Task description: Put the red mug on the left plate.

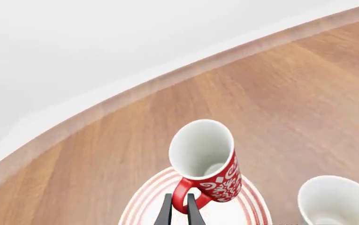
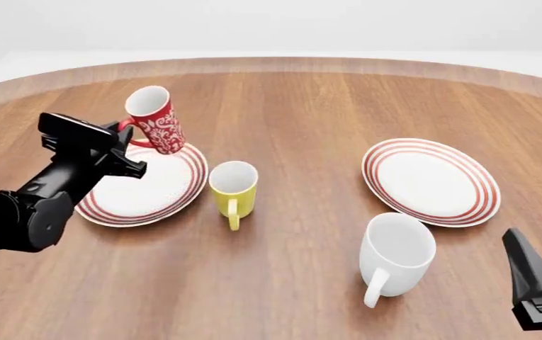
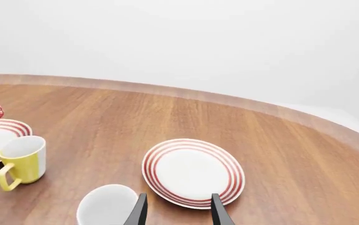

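Observation:
The red mug (image 2: pixel 151 119) with its white floral pattern is tilted over the far edge of the left plate (image 2: pixel 143 191). My left gripper (image 2: pixel 124 142) is shut on its loop handle. In the left wrist view the two fingers (image 1: pixel 166 212) pinch the handle of the red mug (image 1: pixel 207 161), with the left plate (image 1: pixel 143 199) under it. I cannot tell whether the mug's base touches the plate. My right gripper (image 3: pixel 178 213) stands open and holds nothing, low at the near right (image 2: pixel 533 283).
A yellow mug (image 2: pixel 233 185) stands just right of the left plate. A larger white mug (image 2: pixel 397 253) sits near the front right, with the second ringed plate (image 2: pixel 431 180) behind it. The table's curved far edge (image 2: pixel 271 64) runs along the back.

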Controlling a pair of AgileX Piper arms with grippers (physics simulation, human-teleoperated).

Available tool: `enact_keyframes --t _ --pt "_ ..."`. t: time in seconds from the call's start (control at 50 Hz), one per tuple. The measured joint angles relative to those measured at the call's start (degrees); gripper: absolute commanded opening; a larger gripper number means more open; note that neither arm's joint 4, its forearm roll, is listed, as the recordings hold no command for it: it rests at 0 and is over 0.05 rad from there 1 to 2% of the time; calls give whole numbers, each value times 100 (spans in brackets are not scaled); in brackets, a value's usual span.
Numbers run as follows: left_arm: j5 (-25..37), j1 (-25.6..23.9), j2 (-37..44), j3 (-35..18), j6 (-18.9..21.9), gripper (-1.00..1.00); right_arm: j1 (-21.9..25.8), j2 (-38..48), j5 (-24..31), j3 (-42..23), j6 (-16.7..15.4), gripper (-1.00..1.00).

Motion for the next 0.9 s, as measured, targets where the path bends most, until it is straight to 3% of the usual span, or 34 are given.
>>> enact_keyframes --t 0.9 --pt "-991 587 833 429 147 -100 9 165 -140 -2 3 100"
